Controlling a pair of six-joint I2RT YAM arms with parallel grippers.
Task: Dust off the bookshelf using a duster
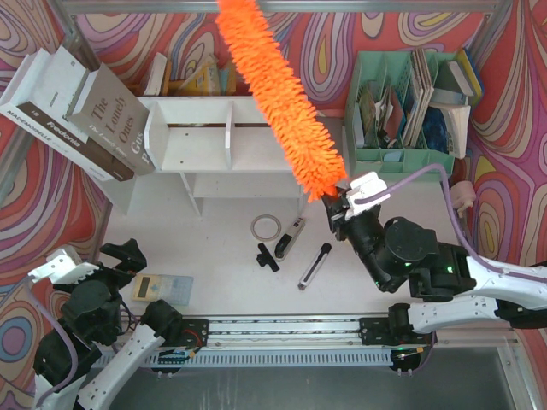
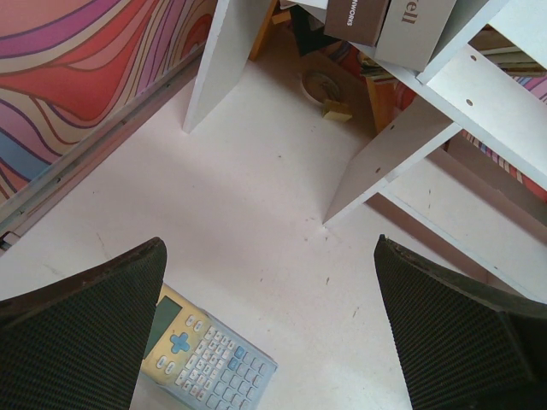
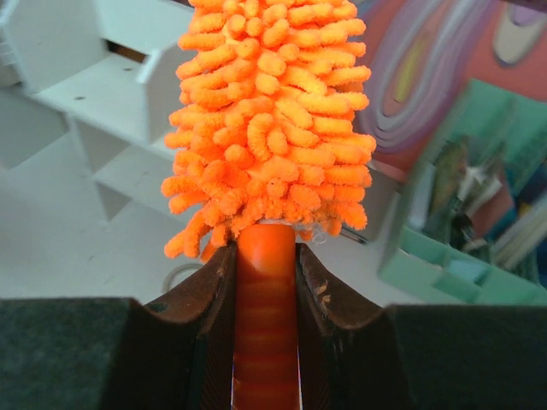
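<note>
I am clenching my right claw [image 3: 266,282] on the handle of the duster [image 1: 278,98], holding its fluffy head slanting up over the right end of the bookshelf [image 1: 201,137], so I am judging the next move as lowering it and sweeping along the shelf boards.

Orange duster [image 1: 278,98], white bookshelf [image 1: 201,137]

Left arm [image 1: 94,342]: folded low at near-left corner, wrist nearly level above the tabletop | left gripper [image 2: 269,248]: jaws spread wide, both pads [image 2: 94,333] in view | right arm [image 1: 436,273]: stretched from near right toward table centre | right gripper [image 1: 338,205]: jaws clamped on duster [image 1: 282,94] handle, one finger each side.
</note>
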